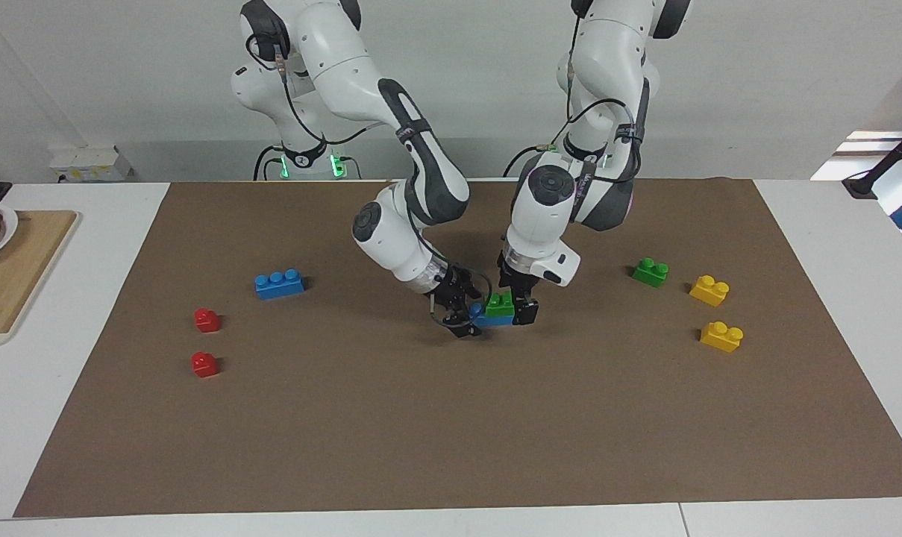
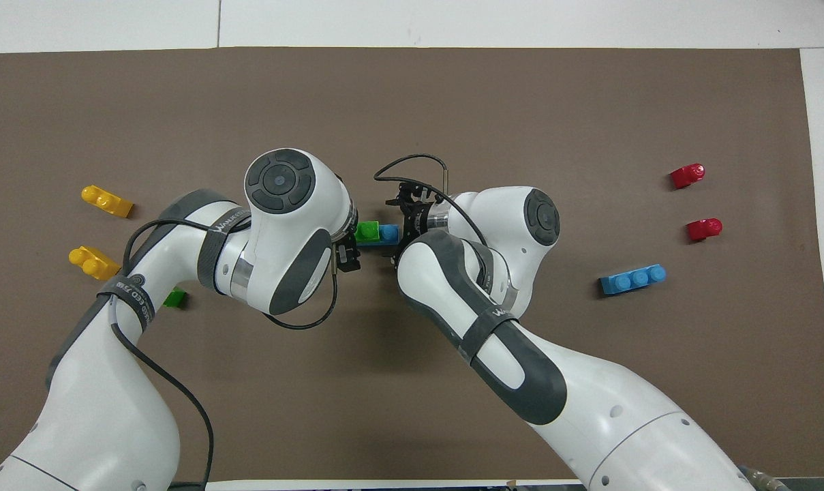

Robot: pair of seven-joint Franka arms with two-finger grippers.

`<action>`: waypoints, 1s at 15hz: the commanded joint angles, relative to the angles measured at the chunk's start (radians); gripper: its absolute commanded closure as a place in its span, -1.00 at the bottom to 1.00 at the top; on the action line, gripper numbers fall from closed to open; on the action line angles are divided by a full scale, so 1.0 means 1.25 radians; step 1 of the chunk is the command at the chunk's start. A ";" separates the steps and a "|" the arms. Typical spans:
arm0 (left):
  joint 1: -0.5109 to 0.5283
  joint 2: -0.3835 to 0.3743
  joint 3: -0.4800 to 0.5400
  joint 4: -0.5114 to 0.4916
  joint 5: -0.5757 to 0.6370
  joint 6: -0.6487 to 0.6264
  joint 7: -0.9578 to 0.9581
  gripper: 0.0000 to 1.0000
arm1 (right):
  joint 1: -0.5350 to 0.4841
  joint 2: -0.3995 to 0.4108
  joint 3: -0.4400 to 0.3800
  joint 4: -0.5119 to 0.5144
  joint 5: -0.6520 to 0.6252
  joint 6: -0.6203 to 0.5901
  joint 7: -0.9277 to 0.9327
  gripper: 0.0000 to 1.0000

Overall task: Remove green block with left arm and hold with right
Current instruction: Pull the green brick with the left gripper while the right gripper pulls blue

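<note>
Green block (image 1: 500, 303) sits stacked on a blue brick (image 1: 493, 320) at mid-mat, between the two grippers. In the overhead view the green block (image 2: 367, 232) covers the end of the blue brick (image 2: 388, 233) toward the left arm; the blue end toward the right arm shows bare.

Left gripper (image 1: 512, 307) comes down steeply onto the stack. Its fingers stand on either side of the green block and are open. In the overhead view this gripper (image 2: 354, 247) is mostly hidden under its own wrist.

Right gripper (image 1: 465, 313) reaches in low and tilted from the right arm's end, fingers around the exposed end of the blue brick, not clamped on it. A black cable loops around this gripper.

Stack rests on or just off the brown mat (image 1: 451, 432); cannot tell which.

Elsewhere on the mat:
- second green brick (image 1: 650, 271), toward the left arm's end, well apart from the stack
- two yellow bricks (image 1: 709, 289) (image 1: 721, 335) near it
- second blue brick (image 1: 279, 283), three studs, toward the right arm's end
- two red pieces (image 1: 207, 320) (image 1: 204, 364) near that same end

Wooden board (image 1: 10, 276) lies off the mat on the white surface (image 1: 831, 246).
</note>
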 commanded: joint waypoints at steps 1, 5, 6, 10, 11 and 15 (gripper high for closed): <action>-0.015 0.004 0.012 -0.003 0.007 0.016 -0.015 -1.00 | 0.007 0.024 -0.001 0.016 0.028 0.029 -0.014 -0.92; -0.013 0.004 0.012 -0.004 0.007 0.018 -0.015 -1.00 | 0.007 0.024 -0.001 0.016 0.029 0.030 -0.014 -0.52; -0.013 0.004 0.012 -0.006 0.007 0.016 -0.015 -1.00 | 0.006 0.024 -0.001 0.016 0.030 0.030 -0.013 -0.43; -0.013 0.004 0.012 -0.008 0.007 0.021 -0.020 -1.00 | 0.006 0.024 -0.001 0.016 0.030 0.030 -0.012 0.29; -0.013 0.004 0.012 -0.009 0.007 0.027 -0.021 -1.00 | 0.006 0.024 -0.001 0.016 0.034 0.030 -0.013 0.75; -0.013 0.004 0.012 -0.011 0.007 0.030 -0.021 -1.00 | 0.009 0.024 -0.001 0.014 0.040 0.042 -0.021 1.00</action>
